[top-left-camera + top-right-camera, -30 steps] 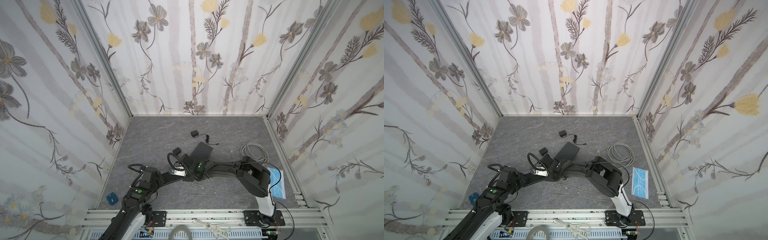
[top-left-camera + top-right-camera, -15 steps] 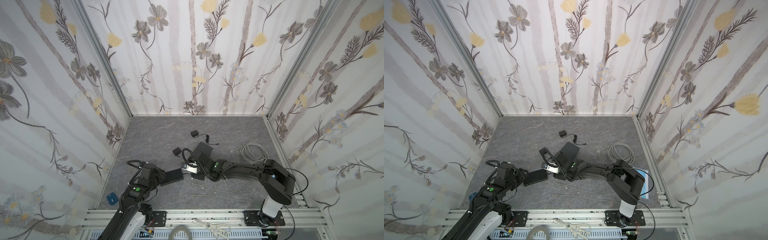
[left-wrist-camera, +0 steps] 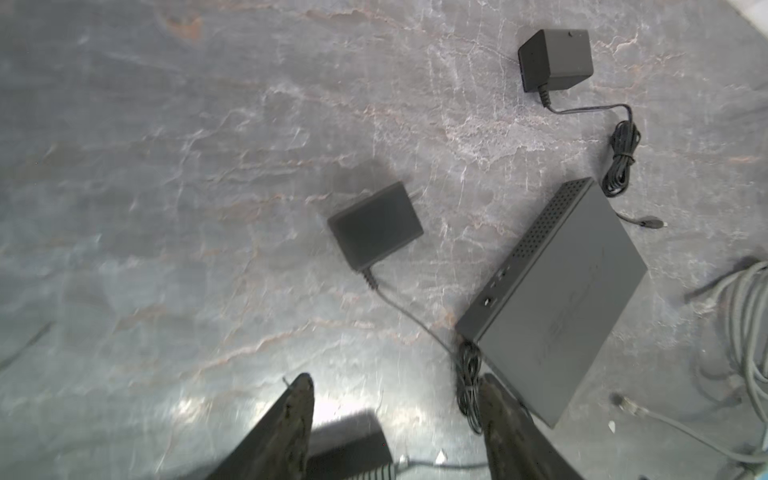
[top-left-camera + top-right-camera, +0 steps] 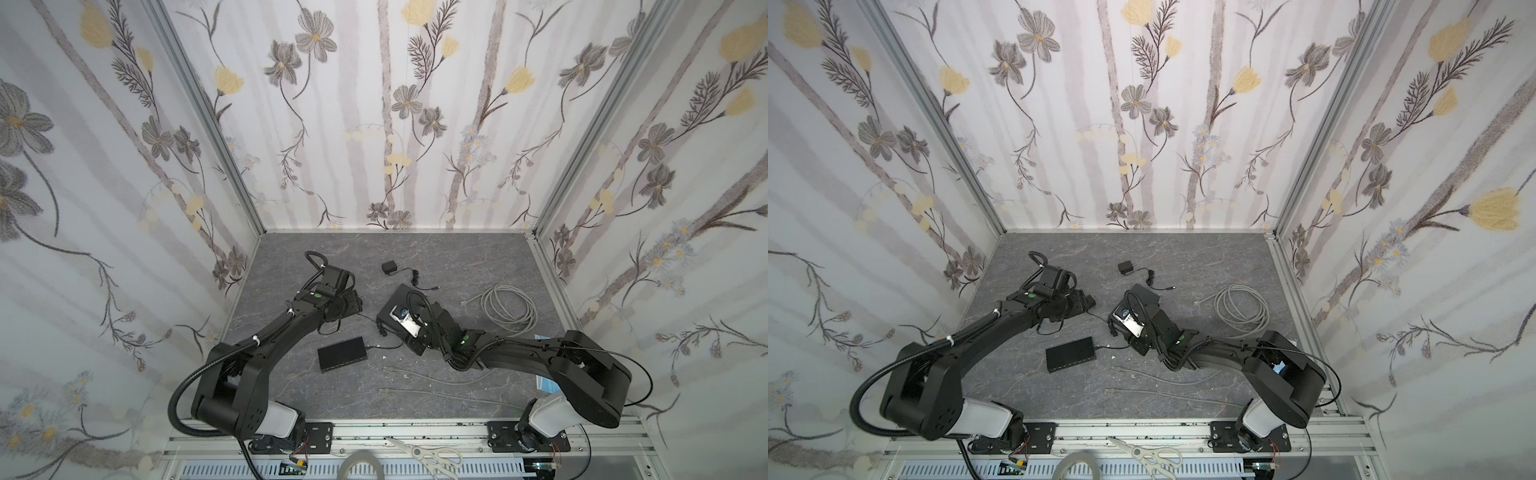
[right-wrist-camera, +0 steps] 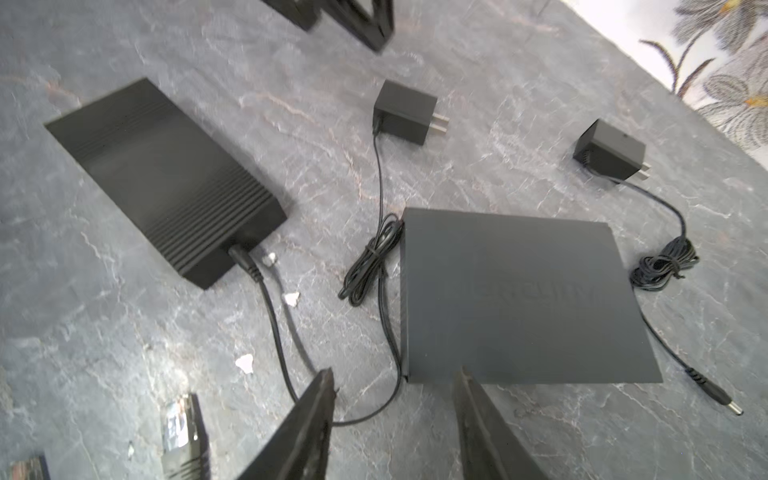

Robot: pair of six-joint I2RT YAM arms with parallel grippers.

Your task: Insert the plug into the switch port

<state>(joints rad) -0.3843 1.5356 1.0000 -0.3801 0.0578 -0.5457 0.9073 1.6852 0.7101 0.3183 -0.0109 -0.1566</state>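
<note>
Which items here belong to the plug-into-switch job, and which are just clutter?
Job:
- switch
- plug, seated in the switch
- adapter on that lead

Lying about:
- flat box
- spare adapter
- cable coil
- scissors

Blurred switch (image 3: 349, 449) cut by frame edge; box (image 4: 395, 297) half hidden under right arm (image 4: 540, 353); coil (image 3: 748, 324) cut off; mask (image 4: 547, 386) mostly hidden at desk's right edge.

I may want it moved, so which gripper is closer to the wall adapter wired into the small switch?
Left. The left gripper hovers just short of the wall adapter; the right gripper sits farther off, at the flat box's edge away from it.
</note>
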